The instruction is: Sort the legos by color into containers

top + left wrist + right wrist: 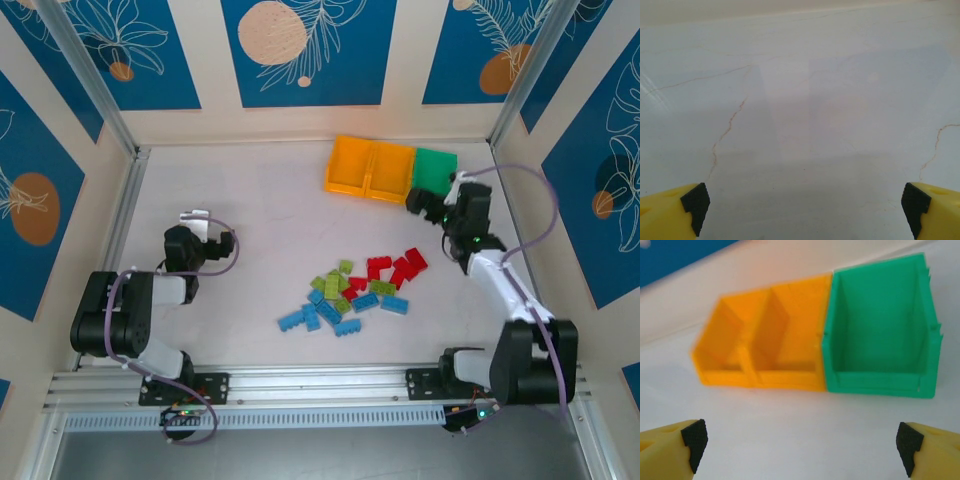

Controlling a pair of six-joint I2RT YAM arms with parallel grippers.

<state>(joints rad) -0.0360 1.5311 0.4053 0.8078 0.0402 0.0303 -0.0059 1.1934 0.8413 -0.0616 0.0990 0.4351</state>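
The legos lie loose at mid-table: red ones [398, 266], lime green ones [333, 285] and light blue ones [318, 315]. The containers stand in a row at the back: two orange-yellow bins [368, 168] [760, 347] and a green bin [436, 167] [880, 340], all empty in the right wrist view. My right gripper [432, 205] [802, 450] hovers open just in front of the green bin, with nothing between its fingers. At the left side, far from the bricks, my left gripper [208, 232] [802, 207] stands open over bare table.
White walls with blue panels enclose the table on three sides. Metal rails run along the left edge [118, 215] and the near edge [320, 385]. The tabletop [805, 100] under the left gripper is bare, pale and faintly veined.
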